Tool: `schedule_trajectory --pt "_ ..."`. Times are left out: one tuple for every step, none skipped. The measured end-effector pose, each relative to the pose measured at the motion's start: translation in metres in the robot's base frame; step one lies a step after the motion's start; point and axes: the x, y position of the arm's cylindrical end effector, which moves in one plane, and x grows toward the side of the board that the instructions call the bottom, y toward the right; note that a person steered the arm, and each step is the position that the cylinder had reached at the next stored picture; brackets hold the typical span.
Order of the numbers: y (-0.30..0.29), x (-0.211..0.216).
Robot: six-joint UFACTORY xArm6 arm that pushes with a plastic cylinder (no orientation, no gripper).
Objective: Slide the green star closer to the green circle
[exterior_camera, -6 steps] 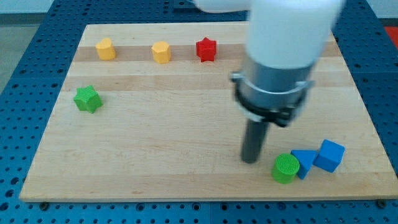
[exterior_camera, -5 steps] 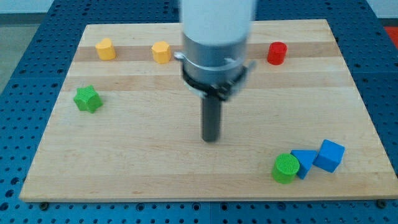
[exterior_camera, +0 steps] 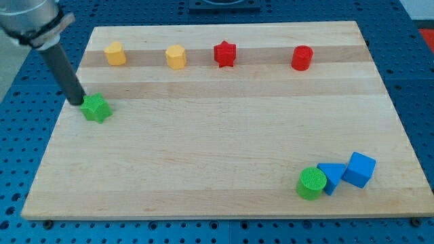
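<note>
The green star (exterior_camera: 96, 108) lies near the board's left edge. My tip (exterior_camera: 76, 102) stands just to its upper left, touching or nearly touching it. The green circle (exterior_camera: 312, 183) lies far off at the view's bottom right, against a blue triangle (exterior_camera: 331, 177). The rod rises to the view's top left corner.
A blue cube (exterior_camera: 359, 169) sits right of the blue triangle. Along the top of the wooden board (exterior_camera: 217, 129) lie two yellow blocks (exterior_camera: 115, 53) (exterior_camera: 176, 57), a red star (exterior_camera: 224, 53) and a red cylinder (exterior_camera: 302, 57).
The arm has swept from the board's lower right, across the middle, to the left edge. My tip now stands beside the green star. No block has moved.
</note>
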Motion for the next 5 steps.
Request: schedule_trajectory --pt "0.074 0.005" --pt "0.152 0.010" --pt "0.123 0.009" --pt "0.060 0.008" --pt "0.078 0.036"
